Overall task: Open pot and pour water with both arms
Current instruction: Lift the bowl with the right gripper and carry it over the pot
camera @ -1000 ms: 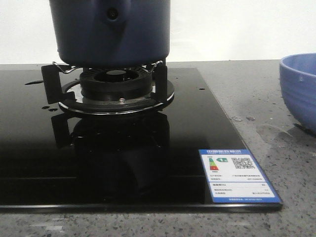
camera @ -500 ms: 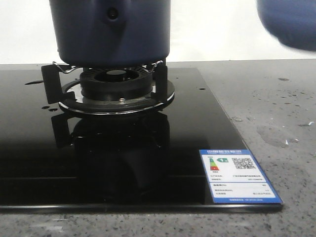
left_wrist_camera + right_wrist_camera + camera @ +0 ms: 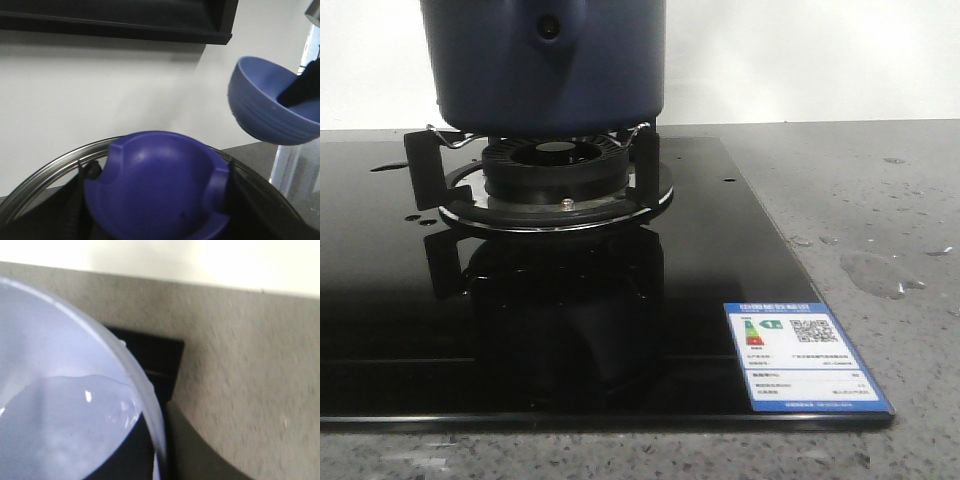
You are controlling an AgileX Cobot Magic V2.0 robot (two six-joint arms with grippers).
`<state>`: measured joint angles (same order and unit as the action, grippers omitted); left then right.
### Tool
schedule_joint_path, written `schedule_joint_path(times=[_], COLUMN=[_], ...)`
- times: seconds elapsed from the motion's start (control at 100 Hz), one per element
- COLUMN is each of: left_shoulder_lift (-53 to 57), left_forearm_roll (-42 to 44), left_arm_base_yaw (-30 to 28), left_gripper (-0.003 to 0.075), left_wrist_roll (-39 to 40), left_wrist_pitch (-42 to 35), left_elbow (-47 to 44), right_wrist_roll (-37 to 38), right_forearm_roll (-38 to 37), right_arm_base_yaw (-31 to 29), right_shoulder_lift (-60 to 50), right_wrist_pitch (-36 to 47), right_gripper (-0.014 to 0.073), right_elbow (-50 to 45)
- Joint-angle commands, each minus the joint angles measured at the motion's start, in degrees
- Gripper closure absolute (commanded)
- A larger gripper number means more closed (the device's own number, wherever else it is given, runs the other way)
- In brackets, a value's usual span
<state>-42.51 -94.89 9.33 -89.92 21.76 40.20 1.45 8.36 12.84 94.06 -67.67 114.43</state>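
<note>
The dark navy pot (image 3: 545, 60) stands on the burner (image 3: 555, 170); its top is cut off in the front view. Neither gripper shows there. In the left wrist view my left gripper (image 3: 157, 192) is shut on the purple-blue knob (image 3: 155, 185) of a glass lid with a metal rim (image 3: 45, 172), held up and tilted. The lighter blue ribbed bowl (image 3: 267, 102) hangs in the air to one side, a dark finger (image 3: 300, 87) at its rim. In the right wrist view my right gripper (image 3: 160, 460) is shut on the bowl's rim (image 3: 145, 400), with water (image 3: 55, 435) inside.
The black glass hob (image 3: 710, 250) carries a blue energy label (image 3: 805, 355) at its front right corner. The grey speckled counter (image 3: 860, 190) to its right has water drops and a small puddle (image 3: 875, 272). A white wall is behind.
The blue bowl stood on the counter at the right, then rose up and out of the front view. The pot has not moved.
</note>
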Motion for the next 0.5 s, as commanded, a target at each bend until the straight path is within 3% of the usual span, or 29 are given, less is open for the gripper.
schedule_joint_path(times=[0.0,0.16,0.49], left_shoulder_lift=[0.58,0.58,0.58], left_forearm_roll=[-2.89,-2.97,-2.97], left_arm_base_yaw=[0.49,0.49,0.49], left_gripper=[0.0405,0.0406,0.0407], left_wrist_roll=[0.40,0.40,0.40], left_wrist_pitch=[0.51,0.51,0.27], left_elbow=[1.84,1.84,1.84], right_wrist_roll=[-0.43,-0.43,0.65], right_forearm_roll=[-2.75,-8.36,-21.55], right_arm_base_yaw=[2.14,6.12,12.33], right_shoulder_lift=[1.72,7.25,10.50], right_wrist_pitch=[3.13,4.94,9.52], right_gripper=[0.0651,0.0651,0.0631], right_elbow=[8.25,15.43,15.69])
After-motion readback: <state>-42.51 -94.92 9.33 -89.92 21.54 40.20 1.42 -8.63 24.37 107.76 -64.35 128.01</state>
